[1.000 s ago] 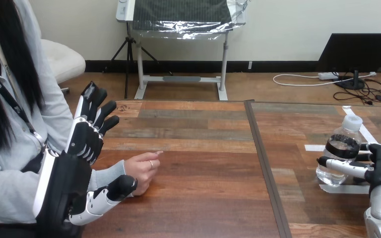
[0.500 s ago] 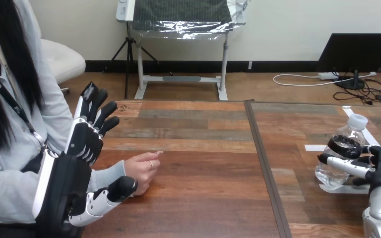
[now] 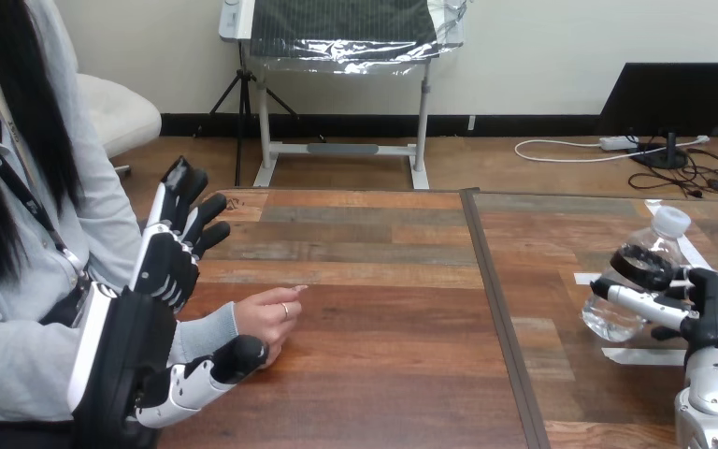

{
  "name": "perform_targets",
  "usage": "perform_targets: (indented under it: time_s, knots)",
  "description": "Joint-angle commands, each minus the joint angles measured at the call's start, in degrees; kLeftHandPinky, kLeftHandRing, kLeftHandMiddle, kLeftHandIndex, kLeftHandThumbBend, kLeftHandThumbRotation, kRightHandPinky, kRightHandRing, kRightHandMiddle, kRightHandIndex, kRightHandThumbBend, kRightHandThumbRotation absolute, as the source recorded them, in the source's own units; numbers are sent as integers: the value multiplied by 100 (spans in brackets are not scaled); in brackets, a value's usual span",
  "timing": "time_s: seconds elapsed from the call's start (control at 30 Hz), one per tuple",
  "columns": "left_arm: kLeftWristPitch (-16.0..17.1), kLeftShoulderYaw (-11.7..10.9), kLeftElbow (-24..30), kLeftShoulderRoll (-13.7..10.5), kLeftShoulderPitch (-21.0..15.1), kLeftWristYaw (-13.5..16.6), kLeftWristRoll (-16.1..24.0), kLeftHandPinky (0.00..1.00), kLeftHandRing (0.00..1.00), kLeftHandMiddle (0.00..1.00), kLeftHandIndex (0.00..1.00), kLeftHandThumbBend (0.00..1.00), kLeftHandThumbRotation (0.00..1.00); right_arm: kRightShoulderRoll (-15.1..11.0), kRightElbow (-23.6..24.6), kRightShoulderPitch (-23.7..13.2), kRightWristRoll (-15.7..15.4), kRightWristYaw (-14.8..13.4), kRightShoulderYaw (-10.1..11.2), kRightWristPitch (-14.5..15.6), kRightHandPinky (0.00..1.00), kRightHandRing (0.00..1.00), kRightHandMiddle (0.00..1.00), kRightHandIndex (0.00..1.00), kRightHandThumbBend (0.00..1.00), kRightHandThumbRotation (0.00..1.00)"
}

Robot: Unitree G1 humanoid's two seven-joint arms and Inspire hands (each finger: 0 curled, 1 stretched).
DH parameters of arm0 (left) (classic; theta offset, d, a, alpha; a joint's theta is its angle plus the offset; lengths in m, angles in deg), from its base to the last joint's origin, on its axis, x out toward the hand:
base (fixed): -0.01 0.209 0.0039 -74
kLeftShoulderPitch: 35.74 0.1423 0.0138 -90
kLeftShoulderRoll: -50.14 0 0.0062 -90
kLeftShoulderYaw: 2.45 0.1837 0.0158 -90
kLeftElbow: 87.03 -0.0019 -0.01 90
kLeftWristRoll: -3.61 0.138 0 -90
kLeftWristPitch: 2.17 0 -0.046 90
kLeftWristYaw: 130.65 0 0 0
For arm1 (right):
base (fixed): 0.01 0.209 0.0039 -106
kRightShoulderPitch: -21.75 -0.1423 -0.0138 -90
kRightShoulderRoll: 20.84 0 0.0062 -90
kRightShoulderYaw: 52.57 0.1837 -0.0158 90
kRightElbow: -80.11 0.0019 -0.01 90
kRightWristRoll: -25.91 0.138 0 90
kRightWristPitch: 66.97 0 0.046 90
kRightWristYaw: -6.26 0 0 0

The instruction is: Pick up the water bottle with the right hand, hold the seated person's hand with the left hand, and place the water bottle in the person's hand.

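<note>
The right hand's [image 3: 710, 309] fingers [image 3: 638, 301] cross the water bottle's [image 3: 608, 318] middle and hide that band (whether its base touches the tabletop [image 3: 383, 374] cannot be told). The right forearm [image 3: 710, 412] is cut by the bottom edge. The left arm [image 3: 117, 365] covers part of the person's forearm; whether the left hand's [image 3: 164, 267] thumb touches the person's hand [image 3: 266, 318] is unclear.
</note>
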Motion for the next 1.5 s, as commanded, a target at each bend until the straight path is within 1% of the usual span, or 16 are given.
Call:
perform_targets:
  time_s: [0.0, 0.13, 0.23, 0.33, 0.47, 0.57, 0.67, 0.83, 1.03, 1.1, 1.13, 1.17, 1.27, 1.33, 1.47]
  knots:
    - [-29, -34, 176, -78, -219, 2, -19, 89, 94, 99, 100, 100, 65, -9, 185, -596, 25, -4, 10, -432, 33, 39, 46, 49, 84, 0]
    - [-36, -39, 151, -69, -244, 10, 12, 89, 94, 99, 100, 100, 65, -2, 199, -606, 39, 29, 12, -547, 33, 39, 46, 49, 84, 0]
    - [-11, -65, 103, -81, -277, 29, 106, 89, 94, 99, 100, 100, 65, 6, 212, -616, 63, 83, 20, -628, 32, 38, 45, 49, 84, 0]
    - [-44, -99, 107, -101, -293, 74, 263, 90, 94, 99, 100, 100, 66, 19, 225, -640, 129, 182, 59, -670, 32, 38, 45, 49, 84, 0]
    - [-95, -198, 132, -128, -291, 226, 641, 89, 95, 100, 100, 100, 68, 24, 246, -675, 98, 190, 14, -730, 32, 37, 44, 49, 84, 0]
    - [-103, -240, 125, -154, -299, 308, 819, 89, 95, 100, 100, 100, 70, 30, 260, -698, 98, 259, 3, -783, 31, 37, 44, 49, 84, 0]
    - [-114, -273, 119, -178, -311, 368, 953, 89, 95, 100, 100, 100, 69, 32, 272, -727, 86, 324, -20, -823, 31, 36, 44, 49, 84, 0]
    - [-159, -330, 144, -207, -322, 482, 1214, 88, 95, 99, 100, 100, 66, 44, 286, -773, 81, 378, -36, -862, 31, 36, 44, 49, 84, 0]
    - [-288, -459, 281, -229, -291, 772, 1774, 84, 91, 96, 97, 100, 58, 60, 311, -855, 42, 440, -82, -921, 31, 37, 44, 48, 85, 0]
    - [-405, -514, 398, -245, -261, 898, 2055, 82, 90, 94, 95, 100, 54, 61, 313, -894, 12, 457, -110, -928, 32, 38, 45, 48, 85, 0]
    - [-440, -526, 430, -250, -253, 942, 2138, 82, 89, 93, 95, 100, 53, 61, 313, -904, 5, 462, -118, -930, 32, 38, 45, 48, 85, 0]
    - [-531, -560, 523, -259, -225, 1007, 2315, 82, 89, 93, 95, 100, 53, 60, 316, -926, -28, 445, -148, -931, 32, 38, 45, 48, 85, 0]
    - [-724, -607, 695, -274, -185, 1143, 2656, 83, 89, 92, 94, 100, 50, 61, 318, -974, -78, 420, -201, -933, 32, 38, 45, 47, 86, 0]
    - [-821, -618, 775, -279, -169, 1210, 2808, 83, 88, 91, 93, 100, 48, 66, 320, -996, -89, 423, -214, -939, 32, 38, 44, 47, 87, 0]
    - [-951, -638, 878, -395, -199, 1355, 3238, 84, 88, 91, 91, 100, 44, 99, 322, -1059, -28, 549, -175, -969, 31, 37, 44, 47, 87, 0]
